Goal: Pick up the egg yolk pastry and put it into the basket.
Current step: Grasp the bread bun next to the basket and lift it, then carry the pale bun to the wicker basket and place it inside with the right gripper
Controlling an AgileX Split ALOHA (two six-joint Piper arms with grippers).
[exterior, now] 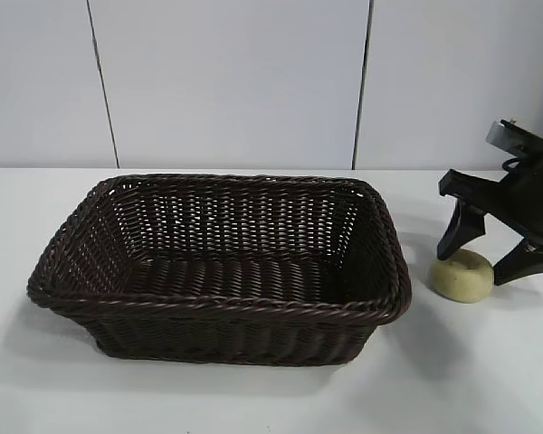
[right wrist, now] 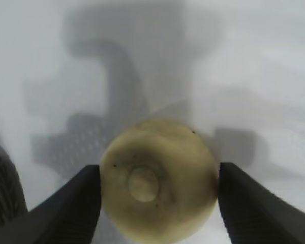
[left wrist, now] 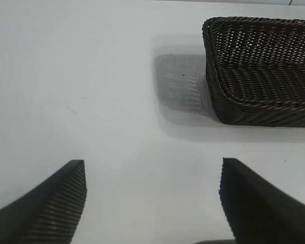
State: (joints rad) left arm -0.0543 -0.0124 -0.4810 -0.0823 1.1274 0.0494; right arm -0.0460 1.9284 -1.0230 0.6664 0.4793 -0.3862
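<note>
One basket (exterior: 219,307) stands on one white table (exterior: 471,380). One round pastry (exterior: 464,275) lies beside it. Two grippers show in all: the right gripper (exterior: 485,264) and the left gripper (left wrist: 152,203), each with two fingers.

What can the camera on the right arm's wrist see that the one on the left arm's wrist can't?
Only the right wrist view shows the egg yolk pastry, sitting on the table between the right gripper's open fingers. Only the left wrist view shows the left gripper, open over bare table, with one end of the basket lying farther off. Both show the white table.
</note>
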